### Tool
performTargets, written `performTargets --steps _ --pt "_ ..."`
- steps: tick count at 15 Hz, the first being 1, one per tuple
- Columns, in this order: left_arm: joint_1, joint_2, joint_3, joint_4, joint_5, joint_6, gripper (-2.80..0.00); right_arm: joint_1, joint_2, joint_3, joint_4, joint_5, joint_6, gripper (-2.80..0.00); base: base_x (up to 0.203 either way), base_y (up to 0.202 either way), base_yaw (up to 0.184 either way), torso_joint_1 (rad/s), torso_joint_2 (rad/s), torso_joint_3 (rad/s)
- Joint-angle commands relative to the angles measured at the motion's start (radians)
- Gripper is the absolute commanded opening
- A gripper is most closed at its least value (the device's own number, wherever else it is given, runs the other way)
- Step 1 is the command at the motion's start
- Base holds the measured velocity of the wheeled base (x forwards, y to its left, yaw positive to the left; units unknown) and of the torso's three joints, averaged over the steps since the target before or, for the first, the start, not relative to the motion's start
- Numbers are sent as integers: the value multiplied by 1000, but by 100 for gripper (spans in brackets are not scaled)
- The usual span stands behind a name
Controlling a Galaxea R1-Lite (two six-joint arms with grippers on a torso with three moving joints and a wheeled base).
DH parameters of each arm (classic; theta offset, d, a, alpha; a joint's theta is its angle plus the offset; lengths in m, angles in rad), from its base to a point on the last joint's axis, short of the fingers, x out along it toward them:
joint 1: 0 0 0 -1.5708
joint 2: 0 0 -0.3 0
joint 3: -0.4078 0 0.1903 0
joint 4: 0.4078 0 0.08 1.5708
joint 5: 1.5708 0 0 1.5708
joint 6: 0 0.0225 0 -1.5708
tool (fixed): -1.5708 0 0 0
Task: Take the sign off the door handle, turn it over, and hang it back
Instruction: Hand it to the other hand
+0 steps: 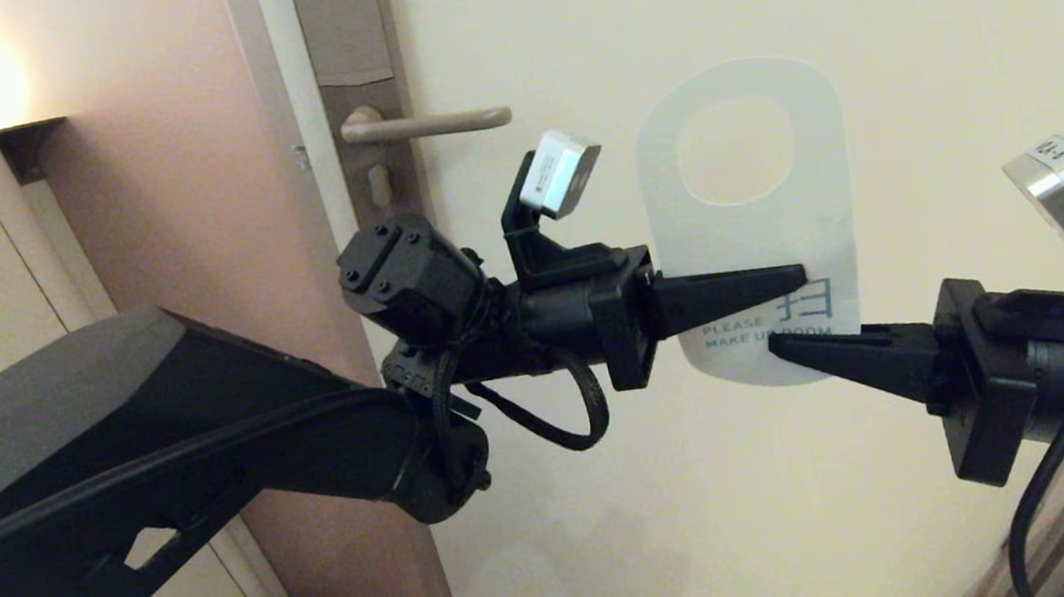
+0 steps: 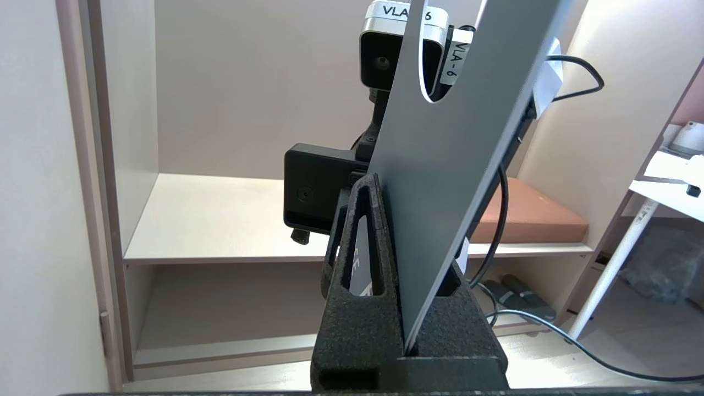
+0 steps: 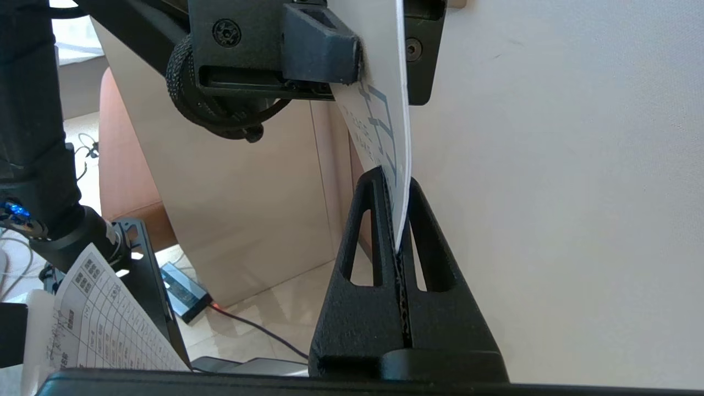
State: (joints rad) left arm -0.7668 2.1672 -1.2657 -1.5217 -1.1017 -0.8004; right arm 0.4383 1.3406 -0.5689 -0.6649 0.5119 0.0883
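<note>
Both grippers are clamped on the sign (image 1: 749,224), which hangs in the air in front of the pale door (image 1: 910,15), off the door handle (image 1: 425,124) and well to its right in the head view. The left gripper (image 1: 795,276) reaches in level from the left, its fingers pressed together across the sign's lower half, just above the printed words. The right gripper (image 1: 778,346) comes in from the right and pinches the sign's bottom edge; in the right wrist view its two fingers (image 3: 379,242) meet on the thin white card. The sign stands upright with its hole at the top, white face toward the head camera, showing a teal character and the words "PLEASE MAKE UP ROOM", though the right gripper partly covers that last line, so the reading is likely rather than certain. In the left wrist view the sign's other face (image 2: 445,165) looks plain grey-blue. The handle lies horizontal on its brown backplate (image 1: 348,29), with nothing hung on it.
</note>
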Motion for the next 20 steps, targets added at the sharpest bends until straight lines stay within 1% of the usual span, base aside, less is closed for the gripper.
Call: performTargets --steps 1,15,16,20 --pt "0 -3 2 -43 -7 -5 -280 0 2 1 -4 0 1 -280 0 0 0 0 0 0" --pt "-2 -4 9 -43 -7 0 -280 0 0 1 -4 0 1 -280 0 0 0 0 0 0" --pt "-3 -4 10 -43 -7 0 0 0 0 3 -4 0 1 -280 0 0 0 0 0 0" --pt "-2 -3 11 -43 -3 -2 0 0 2 4 -4 0 1 -280 0 0 0 0 0 0"
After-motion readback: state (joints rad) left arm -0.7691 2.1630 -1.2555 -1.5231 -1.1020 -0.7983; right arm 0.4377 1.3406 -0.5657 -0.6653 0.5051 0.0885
